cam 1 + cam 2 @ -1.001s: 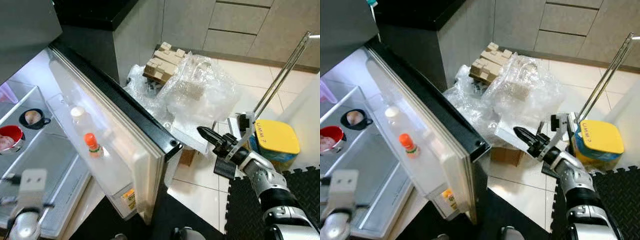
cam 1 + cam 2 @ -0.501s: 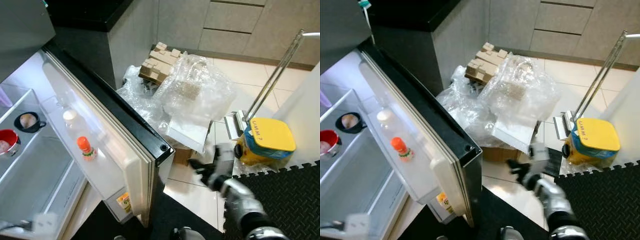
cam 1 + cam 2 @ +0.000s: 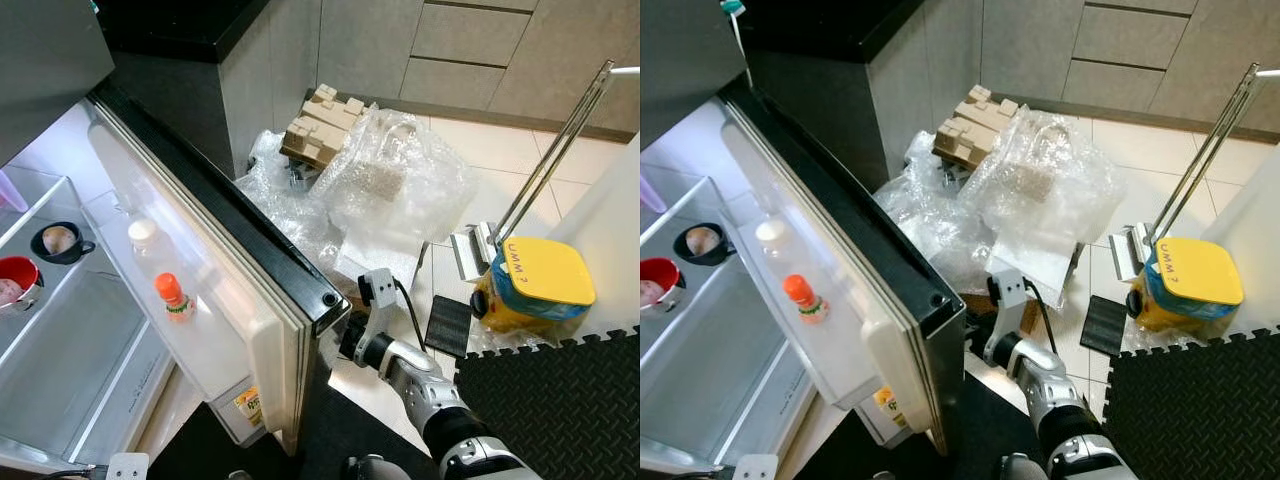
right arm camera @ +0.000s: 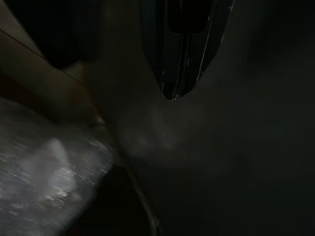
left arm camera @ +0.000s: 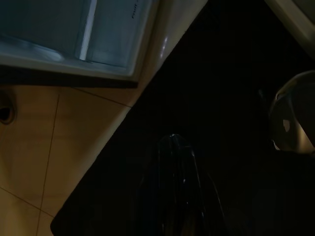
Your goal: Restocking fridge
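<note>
The right gripper (image 4: 174, 93) sits against the outer face of the open black-edged white fridge door (image 3: 262, 330), near the door's free edge; its two black fingers (image 4: 162, 54) lie pressed together, with nothing between them. The left gripper (image 5: 173, 162) hangs down by the dark floor mat (image 5: 206, 98) at the fridge's foot, fingers drawn together and empty.

Inside the door, on its clear shelf (image 3: 190, 340), stands a small orange-capped sauce bottle (image 3: 175, 297), and just beyond it a white-capped clear bottle (image 3: 146, 238). Deeper in, on the clear fridge shelf (image 3: 60, 340), a red bowl (image 3: 18, 277) sits at the left edge with a dark mug (image 3: 59, 241) behind it.

On the tiled floor beyond the door lies a heap of crumpled clear bubble wrap (image 3: 385, 195), with tan moulded cardboard packing (image 3: 322, 128) at its far edge. A yellow-lidded tub (image 3: 535, 288) rests by the textured black foam mat (image 3: 560, 400).
</note>
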Available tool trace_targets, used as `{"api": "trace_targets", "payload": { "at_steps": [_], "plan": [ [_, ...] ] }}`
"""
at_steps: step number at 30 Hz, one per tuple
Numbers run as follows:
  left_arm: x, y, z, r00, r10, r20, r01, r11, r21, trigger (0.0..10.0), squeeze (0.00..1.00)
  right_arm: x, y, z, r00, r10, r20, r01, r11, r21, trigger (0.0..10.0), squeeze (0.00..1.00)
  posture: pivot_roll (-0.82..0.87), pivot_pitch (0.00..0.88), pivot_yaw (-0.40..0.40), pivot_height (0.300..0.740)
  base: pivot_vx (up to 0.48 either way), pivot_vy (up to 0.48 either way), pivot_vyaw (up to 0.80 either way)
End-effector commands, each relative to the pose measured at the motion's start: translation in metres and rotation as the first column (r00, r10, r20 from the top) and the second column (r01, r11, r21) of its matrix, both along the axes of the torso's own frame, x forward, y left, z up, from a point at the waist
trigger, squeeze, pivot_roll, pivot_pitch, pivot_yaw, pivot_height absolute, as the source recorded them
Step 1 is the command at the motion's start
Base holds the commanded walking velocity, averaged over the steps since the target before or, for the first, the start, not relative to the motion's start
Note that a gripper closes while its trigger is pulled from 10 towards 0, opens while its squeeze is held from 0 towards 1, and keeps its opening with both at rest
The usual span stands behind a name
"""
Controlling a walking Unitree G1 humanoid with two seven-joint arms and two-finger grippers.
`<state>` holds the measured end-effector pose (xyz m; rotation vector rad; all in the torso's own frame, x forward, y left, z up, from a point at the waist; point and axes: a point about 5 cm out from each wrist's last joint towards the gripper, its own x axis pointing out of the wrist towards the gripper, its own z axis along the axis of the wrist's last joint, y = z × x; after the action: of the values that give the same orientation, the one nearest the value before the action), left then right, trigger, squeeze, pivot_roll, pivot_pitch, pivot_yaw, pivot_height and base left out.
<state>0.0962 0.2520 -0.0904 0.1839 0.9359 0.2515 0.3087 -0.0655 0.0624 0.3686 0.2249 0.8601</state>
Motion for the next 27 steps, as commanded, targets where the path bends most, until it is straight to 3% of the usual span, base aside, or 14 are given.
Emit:
{"api": "trace_targets", "payload": {
  "at_steps": [1, 5, 6, 8, 10, 12, 13, 15, 17, 20, 21, 22, 24, 27],
  "plan": [
    [-0.008, -0.001, -0.003, 1.0, 0.008, -0.024, -0.008, 1.0, -0.001, 10.0, 0.0, -0.004, 0.011, 0.001, 0.998, 0.065, -0.004, -0.065, 0.998, 0.014, 10.0, 0.0, -0.07, 0.163, -0.005, 0.731, 0.0, 0.0, 0.0],
    [-0.007, -0.002, -0.004, 1.0, 0.005, -0.022, -0.005, 1.0, -0.001, 10.0, 0.0, -0.011, 0.032, 0.011, 0.979, 0.205, -0.011, -0.203, 0.972, 0.119, 10.0, 0.0, -0.07, 0.16, -0.002, 0.731, 0.0, 0.0, 0.0],
    [-0.006, -0.002, -0.004, 1.0, 0.002, -0.021, -0.002, 1.0, -0.003, 10.0, 0.0, -0.019, 0.053, 0.024, 0.948, 0.317, -0.002, -0.308, 0.924, 0.225, 10.0, 0.0, -0.08, 0.159, 0.002, 0.731, 0.0, 0.0, 0.0],
    [-0.006, -0.002, -0.004, 1.0, 0.002, -0.021, -0.002, 1.0, -0.003, 10.0, 0.0, -0.019, 0.053, 0.024, 0.948, 0.317, -0.002, -0.308, 0.924, 0.225, 10.0, 0.0, -0.08, 0.159, 0.002, 0.731, 0.0, 0.0, 0.0],
    [-0.005, -0.002, -0.004, 1.0, -0.005, -0.018, 0.005, 1.0, -0.009, 10.0, 0.0, -0.036, 0.095, 0.058, 0.857, 0.512, 0.066, -0.491, 0.768, 0.412, 10.0, 0.0, -0.08, 0.158, 0.006, 0.731, 0.0, 0.0, 0.0],
    [-0.005, -0.002, -0.004, 1.0, -0.005, -0.018, 0.005, 1.0, -0.009, 10.0, 0.0, -0.036, 0.095, 0.058, 0.857, 0.512, 0.066, -0.491, 0.768, 0.412, 10.0, 0.0, -0.08, 0.158, 0.006, 0.731, 0.0, 0.0, 0.0],
    [-0.006, -0.002, -0.004, 1.0, -0.008, -0.016, 0.008, 1.0, -0.013, 10.0, 0.0, -0.045, 0.117, 0.077, 0.808, 0.576, 0.121, -0.556, 0.678, 0.481, 10.0, 0.0, -0.07, 0.155, 0.0, 0.731, 0.0, 0.0, 0.0],
    [-0.006, -0.001, -0.004, 1.0, -0.004, -0.014, 0.004, 1.0, -0.015, 10.0, 0.0, -0.04, 0.116, 0.071, 0.836, 0.541, 0.09, -0.514, 0.717, 0.47, 10.0, 0.0, -0.07, 0.153, -0.004, 0.731, 0.0, 0.0, 0.0],
    [-0.007, -0.001, -0.004, 1.0, 0.001, -0.013, -0.001, 1.0, -0.017, 10.0, 0.0, -0.026, 0.104, 0.049, 0.905, 0.425, 0.0, -0.393, 0.839, 0.377, 10.0, 0.0, -0.07, 0.152, -0.005, 0.731, 0.0, 0.0, 0.0],
    [-0.008, -0.001, -0.004, 1.0, 0.002, -0.014, -0.002, 1.0, -0.017, 10.0, 0.0, -0.023, 0.099, 0.042, 0.921, 0.388, -0.022, -0.358, 0.87, 0.339, 10.0, 0.0, -0.07, 0.152, -0.005, 0.731, 0.0, 0.0, 0.0],
    [-0.012, -0.001, -0.005, 1.0, 0.006, -0.031, -0.006, 1.0, -0.018, 10.0, 0.0, -0.008, 0.056, 0.003, 0.978, 0.139, -0.156, -0.122, 0.986, 0.113, 10.0, 0.0, -0.07, 0.151, -0.004, 0.731, 0.0, 0.0, 0.0],
    [-0.012, -0.001, -0.005, 1.0, 0.006, -0.031, -0.006, 1.0, -0.018, 10.0, 0.0, -0.008, 0.056, 0.003, 0.978, 0.139, -0.156, -0.122, 0.986, 0.113, 10.0, 0.0, -0.07, 0.151, -0.004, 0.731, 0.0, 0.0, 0.0],
    [-0.016, 0.0, -0.006, 0.999, 0.008, -0.049, -0.009, 1.0, -0.017, 10.0, 0.0, -0.006, 0.001, -0.03, 0.964, -0.101, -0.244, 0.083, 0.993, -0.084, 10.0, 0.0, -0.08, 0.151, -0.001, 0.731, 0.0, 0.0, 0.0],
    [-0.017, 0.001, -0.007, 0.998, 0.008, -0.055, -0.009, 1.0, -0.016, 10.0, 0.0, -0.009, -0.022, -0.042, 0.947, -0.189, -0.26, 0.153, 0.976, -0.153, 10.0, 0.0, -0.08, 0.151, 0.0, 0.731, 0.0, 0.0, 0.0]
  ]
}}
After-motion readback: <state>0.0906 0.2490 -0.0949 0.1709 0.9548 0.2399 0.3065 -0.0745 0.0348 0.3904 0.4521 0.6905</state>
